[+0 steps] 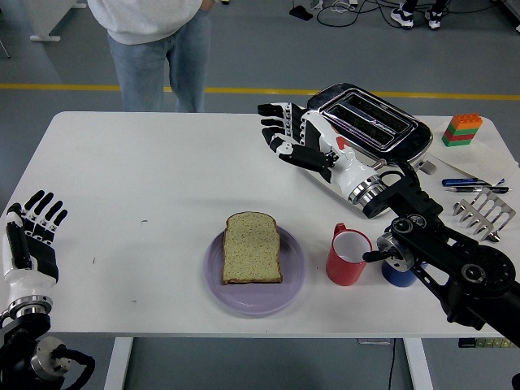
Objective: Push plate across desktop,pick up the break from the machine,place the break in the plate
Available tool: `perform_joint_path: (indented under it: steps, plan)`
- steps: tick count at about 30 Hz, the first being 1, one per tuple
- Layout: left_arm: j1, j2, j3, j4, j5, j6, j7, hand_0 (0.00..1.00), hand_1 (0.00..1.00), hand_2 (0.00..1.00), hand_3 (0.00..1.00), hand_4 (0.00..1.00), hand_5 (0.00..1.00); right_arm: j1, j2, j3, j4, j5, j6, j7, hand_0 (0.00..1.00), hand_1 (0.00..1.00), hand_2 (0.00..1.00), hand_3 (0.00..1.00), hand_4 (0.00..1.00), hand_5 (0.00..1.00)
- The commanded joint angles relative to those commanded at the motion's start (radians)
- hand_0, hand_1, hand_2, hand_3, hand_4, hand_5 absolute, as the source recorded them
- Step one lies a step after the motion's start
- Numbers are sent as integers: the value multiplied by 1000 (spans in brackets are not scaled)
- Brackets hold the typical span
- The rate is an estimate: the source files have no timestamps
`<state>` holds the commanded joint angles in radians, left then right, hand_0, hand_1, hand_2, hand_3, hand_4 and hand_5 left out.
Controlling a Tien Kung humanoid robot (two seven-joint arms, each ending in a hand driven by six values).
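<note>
A slice of brown bread (253, 247) lies flat on the lilac plate (294, 284) near the table's front edge. The cream and chrome toaster (366, 134) stands at the back right with its slots empty. My right hand (286, 136) hovers raised in front of the toaster's left end, fingers spread, holding nothing, well above and behind the bread. My left hand (32, 236) rests at the table's left edge, fingers open and pointing up.
A red mug (348, 257) and a blue cup (398, 268) stand right of the plate, under my right forearm. A toast rack (486, 213), pens (471, 184) and stacked bricks (461, 129) sit at the far right. A person (154, 41) stands behind the table.
</note>
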<state>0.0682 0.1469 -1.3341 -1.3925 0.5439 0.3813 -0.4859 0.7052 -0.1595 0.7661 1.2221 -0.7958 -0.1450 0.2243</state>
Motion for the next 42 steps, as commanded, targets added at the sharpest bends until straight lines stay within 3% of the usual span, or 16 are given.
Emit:
perform_joint_path:
  steps: [5,9,16,19,22,23,24,29,30,33,42]
  plan:
    - [0,0,-6,-7,9,-6,9,716,688,722,617,380,916,-59,-37,168,79,143,43,-48,799,750,726,665,600,274]
    - [4,-3,-16,-25,20,-12,20,716,688,722,617,380,916,-119,-70,308,94,255,65,-76,772,719,715,669,591,276]
    - [15,8,-39,-89,47,-22,60,720,689,720,617,377,917,-290,-116,552,83,322,46,-85,755,701,704,665,576,281]
    - [11,14,-59,-115,62,-36,112,720,690,722,618,374,906,-385,-126,656,81,347,35,-87,748,700,711,674,569,278]
    - [9,14,-77,-125,82,-57,150,720,690,722,618,374,906,-436,-120,705,82,352,29,-85,748,700,711,674,569,278]
    - [6,15,-89,-132,89,-79,176,720,690,722,618,374,906,-461,-112,726,85,354,28,-87,748,700,711,674,569,278]
    - [3,16,-98,-138,94,-100,203,765,753,753,637,394,886,-486,-106,741,85,353,29,-89,748,704,717,685,554,282]
    - [-6,31,-114,-165,121,-202,325,765,753,753,637,394,886,-584,-79,783,92,338,40,-101,748,704,717,685,554,282]
    - [-7,32,-116,-171,125,-219,340,787,771,789,673,451,941,-600,-75,789,94,336,44,-104,749,705,719,686,548,286]
    - [-4,30,-123,-191,139,-256,377,787,771,789,673,451,941,-643,-67,805,95,325,55,-112,749,705,719,686,548,286]
    - [11,21,-135,-209,150,-260,386,789,775,799,682,458,958,-663,-55,820,91,343,81,-128,747,704,715,679,526,279]
